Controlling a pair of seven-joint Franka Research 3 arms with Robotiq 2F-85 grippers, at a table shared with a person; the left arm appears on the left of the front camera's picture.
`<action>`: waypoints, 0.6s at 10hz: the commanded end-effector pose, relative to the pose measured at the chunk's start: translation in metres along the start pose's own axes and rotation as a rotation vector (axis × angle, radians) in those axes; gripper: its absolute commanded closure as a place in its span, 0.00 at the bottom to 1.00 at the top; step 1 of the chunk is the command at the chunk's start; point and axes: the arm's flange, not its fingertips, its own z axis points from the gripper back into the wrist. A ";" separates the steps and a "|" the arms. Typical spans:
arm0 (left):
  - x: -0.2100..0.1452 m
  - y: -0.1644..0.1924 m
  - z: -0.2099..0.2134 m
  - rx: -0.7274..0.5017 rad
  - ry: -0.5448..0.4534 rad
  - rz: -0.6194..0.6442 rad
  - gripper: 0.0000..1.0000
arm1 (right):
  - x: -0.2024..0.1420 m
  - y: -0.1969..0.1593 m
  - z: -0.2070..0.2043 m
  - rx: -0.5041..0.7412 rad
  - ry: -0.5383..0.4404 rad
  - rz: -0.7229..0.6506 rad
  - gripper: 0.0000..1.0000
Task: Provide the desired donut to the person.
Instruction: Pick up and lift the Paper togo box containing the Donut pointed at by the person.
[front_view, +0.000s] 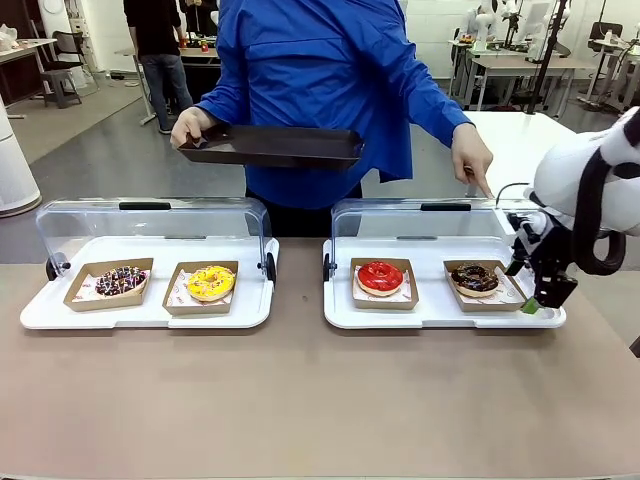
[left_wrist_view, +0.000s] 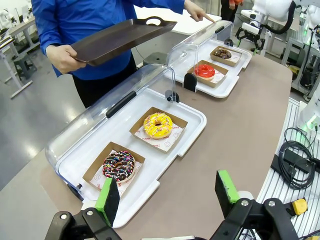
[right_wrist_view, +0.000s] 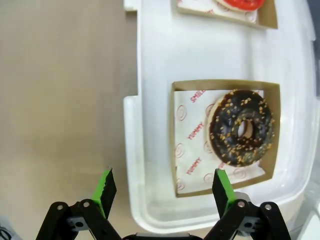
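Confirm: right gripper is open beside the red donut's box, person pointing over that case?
No. The right gripper is open beside the chocolate donut's box, not the red one's, as the right wrist view shows. The person's hand does point over that case.

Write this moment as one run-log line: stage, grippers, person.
stage: pre-grasp | right gripper: open, near chocolate donut | left gripper: open, holding nothing | person: points toward chocolate donut, holds dark tray
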 end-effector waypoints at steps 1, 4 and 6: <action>0.000 0.000 0.002 -0.007 0.006 0.014 0.00 | 0.001 -0.019 -0.011 0.010 0.067 0.015 0.00; 0.000 0.000 0.002 -0.007 0.006 0.014 0.00 | -0.007 -0.027 -0.019 0.015 0.095 -0.007 0.00; 0.000 0.000 0.002 -0.007 0.006 0.014 0.00 | -0.012 -0.029 -0.029 -0.003 0.118 0.001 0.00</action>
